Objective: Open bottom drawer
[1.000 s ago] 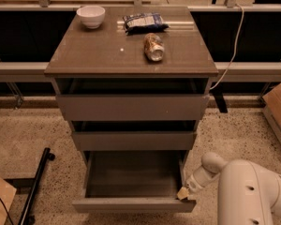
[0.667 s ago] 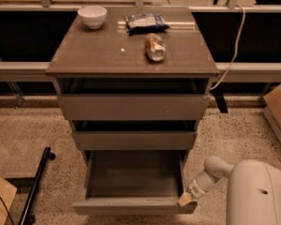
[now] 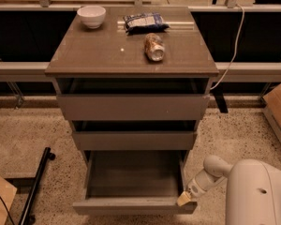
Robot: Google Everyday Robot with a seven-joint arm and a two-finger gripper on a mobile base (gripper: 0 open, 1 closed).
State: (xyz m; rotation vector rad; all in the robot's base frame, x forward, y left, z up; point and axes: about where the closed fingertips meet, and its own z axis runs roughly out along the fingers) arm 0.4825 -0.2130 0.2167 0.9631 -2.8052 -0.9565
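Speckled terrazzo floor (image 3: 28,135); dark panels (image 3: 18,36) behind; cardboard box (image 3: 278,108) right; dim warm light.

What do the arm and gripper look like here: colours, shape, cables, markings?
The arm is off-white, with smooth, bulky, rounded shells and a ball-like joint. A couple of small dark dots mark the big shell. No cables or lettering show. The gripper, at the bottom drawer's right front corner, ends in a pale tan tip.

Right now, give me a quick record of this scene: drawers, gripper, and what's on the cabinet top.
Bottom drawer: flat-fronted grey-brown bottom drawer pulled far out
Gripper: robot's gripper at that drawer's front right corner
Upper drawers: middle drawer and top drawer far less extended
On grey-brown cabinet top: white bowl, blue-white snack bag, tipped-over can
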